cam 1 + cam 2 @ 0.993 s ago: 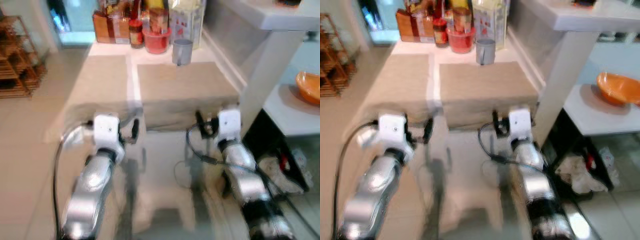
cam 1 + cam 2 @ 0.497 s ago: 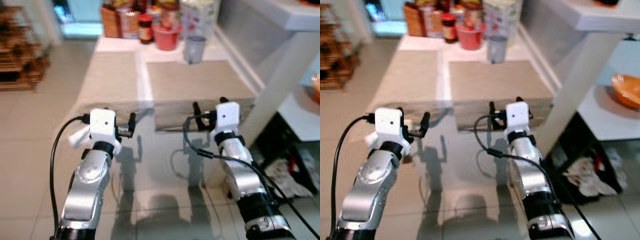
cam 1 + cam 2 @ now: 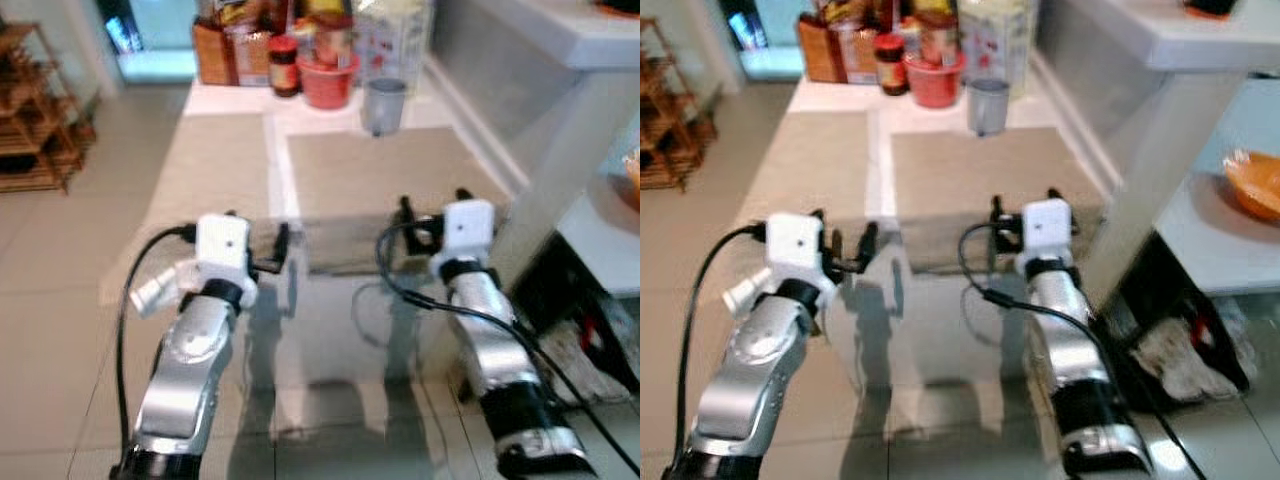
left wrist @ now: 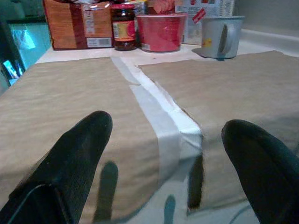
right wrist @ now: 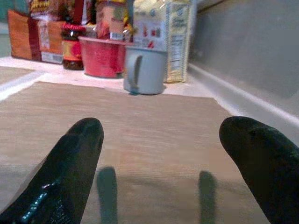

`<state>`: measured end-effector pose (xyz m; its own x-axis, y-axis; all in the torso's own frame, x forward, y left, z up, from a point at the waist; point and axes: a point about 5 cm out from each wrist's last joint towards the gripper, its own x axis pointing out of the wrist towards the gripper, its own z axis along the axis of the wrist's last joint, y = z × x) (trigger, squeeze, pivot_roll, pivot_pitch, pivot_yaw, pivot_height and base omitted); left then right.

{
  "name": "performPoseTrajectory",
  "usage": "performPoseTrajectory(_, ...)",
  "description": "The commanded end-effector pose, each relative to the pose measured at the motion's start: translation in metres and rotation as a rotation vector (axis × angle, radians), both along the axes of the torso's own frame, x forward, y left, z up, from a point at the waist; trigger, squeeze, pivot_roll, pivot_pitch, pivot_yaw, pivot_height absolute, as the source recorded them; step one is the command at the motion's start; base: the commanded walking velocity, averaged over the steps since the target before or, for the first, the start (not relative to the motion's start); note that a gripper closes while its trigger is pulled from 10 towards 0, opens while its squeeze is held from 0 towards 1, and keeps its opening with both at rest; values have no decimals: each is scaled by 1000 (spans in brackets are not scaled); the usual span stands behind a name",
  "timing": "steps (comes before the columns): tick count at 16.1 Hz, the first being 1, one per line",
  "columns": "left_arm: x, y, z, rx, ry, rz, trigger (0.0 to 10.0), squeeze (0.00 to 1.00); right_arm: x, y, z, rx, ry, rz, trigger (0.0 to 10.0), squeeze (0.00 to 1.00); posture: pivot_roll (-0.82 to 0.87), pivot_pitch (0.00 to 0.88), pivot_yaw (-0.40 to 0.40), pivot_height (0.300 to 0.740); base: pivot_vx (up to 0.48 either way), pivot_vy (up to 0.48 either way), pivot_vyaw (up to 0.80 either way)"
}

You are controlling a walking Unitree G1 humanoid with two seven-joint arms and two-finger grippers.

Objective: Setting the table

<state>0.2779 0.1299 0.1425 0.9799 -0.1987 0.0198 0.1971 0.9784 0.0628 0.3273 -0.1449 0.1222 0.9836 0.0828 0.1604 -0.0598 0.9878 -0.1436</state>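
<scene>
Open right claw (image 5: 161, 163) over placemat (image 5: 140, 126), grey mug (image 5: 144, 68) beyond

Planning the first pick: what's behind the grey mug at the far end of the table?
Behind the grey mug stands a pale printed carton; beside the mug sit a red bowl and a dark jar. The carton's lower part is covered by the mug.

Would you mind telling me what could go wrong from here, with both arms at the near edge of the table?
1. Both placemats overhang the near edge; the right gripper, open over the right placemat, could drag it off.
2. The left gripper, also open, may catch the left placemat.
3. Reaching farther could knock the grey mug into the red tub and jars behind it.
</scene>
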Motion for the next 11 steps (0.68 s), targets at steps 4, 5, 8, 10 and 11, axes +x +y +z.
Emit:
performPoseTrajectory(4, 7, -3, 5, 24, -19, -32, 10000, 0, -7, 10, -1, 20, -1, 32, 10000, 0, 7, 0, 18, 740, 480, 0, 0)
performPoseTrajectory(5, 7, -3, 6, 25, -24, -35, 10000, 0, -7, 10, 1, 17, -12, 30, 10000, 0, 7, 0, 18, 740, 480, 0, 0)
performPoseTrajectory(8, 9, -5, 12, 21, -54, -38, 10000, 0, -7, 13, 7, 3, -40, 44, 10000, 0, 6, 0, 17, 740, 160, 0, 0)
performPoseTrajectory(10, 10, -3, 13, 26, -57, -23, 10000, 0, -5, 17, 9, -6, -26, 46, 10000, 0, 10, 0, 15, 740, 0, 0, 0)
performPoseTrajectory(11, 10, -2, 12, 28, -57, -24, 10000, 0, -3, 17, 11, 12, -18, 40, 10000, 0, 12, 0, 16, 740, 0, 0, 0)
